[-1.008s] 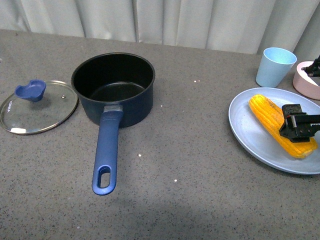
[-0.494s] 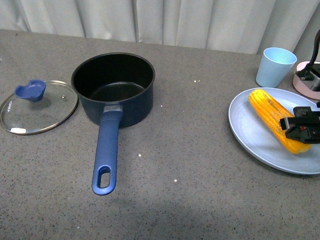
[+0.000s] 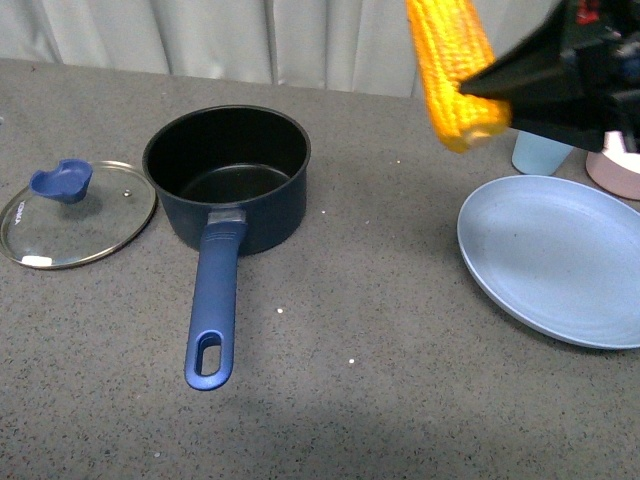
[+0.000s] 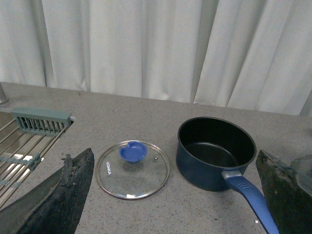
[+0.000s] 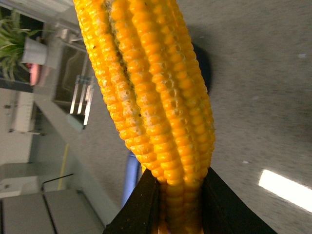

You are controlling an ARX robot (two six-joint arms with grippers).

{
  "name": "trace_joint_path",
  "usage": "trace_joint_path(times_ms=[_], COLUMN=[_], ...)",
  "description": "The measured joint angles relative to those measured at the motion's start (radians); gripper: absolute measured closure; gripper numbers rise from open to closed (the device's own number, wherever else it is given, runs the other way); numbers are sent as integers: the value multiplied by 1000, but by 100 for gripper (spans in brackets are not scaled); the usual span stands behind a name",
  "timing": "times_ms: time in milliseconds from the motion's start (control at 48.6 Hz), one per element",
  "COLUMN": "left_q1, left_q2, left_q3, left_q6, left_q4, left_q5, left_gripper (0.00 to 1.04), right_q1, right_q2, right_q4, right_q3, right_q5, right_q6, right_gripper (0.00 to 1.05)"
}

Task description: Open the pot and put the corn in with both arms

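Right gripper (image 5: 178, 197) jaws are clamping the yellow-orange corn cob (image 3: 450, 60) near-upright, above-right of the dark navy saucepan (image 3: 280, 215); left gripper (image 4: 174, 152) is gaping empty.

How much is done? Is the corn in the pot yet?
Not yet. Done: the lid lies on the table beside the open pot. In hand: the right gripper holds the corn up in the air, and the plate is bare. Left to do: carry it over the pot and drop it in.

Corn (image 3: 449, 70) upper end past the front view's top edge; cup (image 3: 536, 156) mostly behind the blurred right arm (image 3: 570, 80).
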Motion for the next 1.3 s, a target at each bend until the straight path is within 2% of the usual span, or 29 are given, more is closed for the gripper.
trace_joint_path(times_ms=[144,370,576,885,1070,1297], left_q1=[0,0,0,0,0,0], left_q2=[0,0,0,0,0,0], left_q3=[0,0,0,0,0,0], left_q6=[0,0,0,0,0,0], left_q4=[0,0,0,0,0,0], left_q5=[0,0,0,0,0,0], left_gripper=[6,6,6,6,6,6], right_q1=[118,236,279,289,288,277], right_q2=[126,280,382,462,462,453], right_q4=[90,74,56,-23,-27,-9], right_q3=[128,304,429,523,523,509], right_q5=[-40,-48,-51,-39,-38,-26], right_q6=[196,296,343,333,315,307], right_gripper=[89,89,90,91,59,9])
